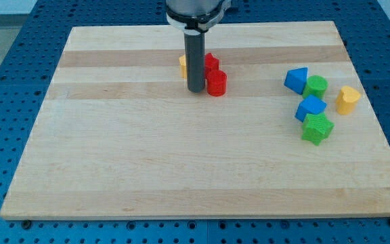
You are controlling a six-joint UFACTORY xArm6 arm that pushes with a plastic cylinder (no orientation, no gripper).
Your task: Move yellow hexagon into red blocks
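The yellow hexagon (182, 66) lies near the board's top centre, mostly hidden behind my rod; only its left edge shows. Two red blocks sit just right of it: one (211, 63) behind the rod and a red cylinder-like block (217, 83) a little lower. My tip (196, 90) rests on the board just below the yellow hexagon and directly left of the lower red block, touching or almost touching it. The hexagon seems to touch the upper red block, but the rod hides the contact.
At the view's right stand a blue triangular block (296, 79), a green cylinder (315, 87), a blue block (311, 107), a green star-like block (317, 128) and a yellow block (347, 99). The wooden board (181, 169) lies on a blue perforated table.
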